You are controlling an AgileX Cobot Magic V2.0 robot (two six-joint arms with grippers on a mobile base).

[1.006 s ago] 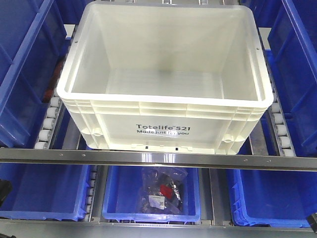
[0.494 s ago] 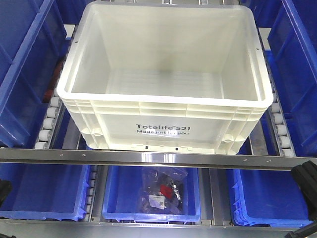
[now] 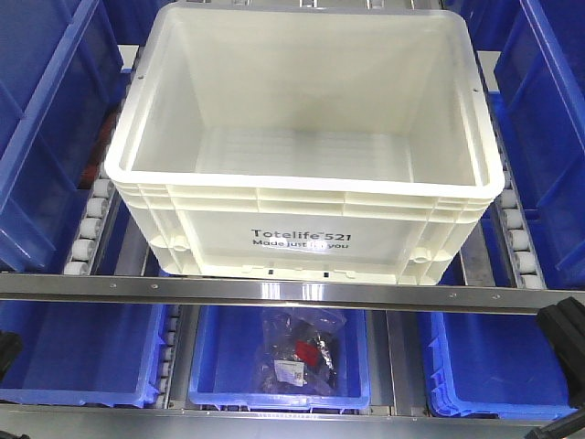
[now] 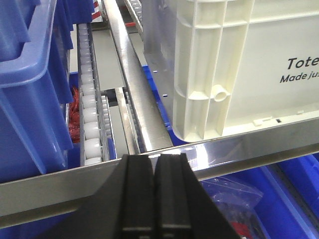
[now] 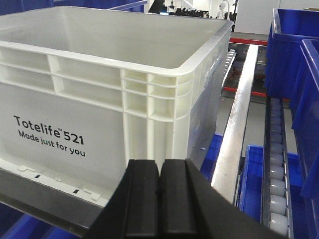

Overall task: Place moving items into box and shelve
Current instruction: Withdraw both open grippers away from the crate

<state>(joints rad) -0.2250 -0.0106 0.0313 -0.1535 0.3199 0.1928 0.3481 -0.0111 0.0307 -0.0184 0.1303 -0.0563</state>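
Note:
A white empty tote box marked "Totelife 521" stands on the upper shelf rollers. It also shows in the left wrist view and the right wrist view. Below it, a blue bin holds a clear bag of red and black items; the bag shows in the left wrist view. My left gripper is shut and empty, in front of the shelf rail near the tote's front left corner. My right gripper is shut and empty near the tote's front right corner.
A metal shelf rail runs across below the tote. Roller tracks flank it. Blue bins stand at left, right, lower left and lower right. Part of my right arm shows at the lower right edge.
My right arm came down further into the front view at the lower right edge a second ago and has held almost still since. The tote and bag have not moved.

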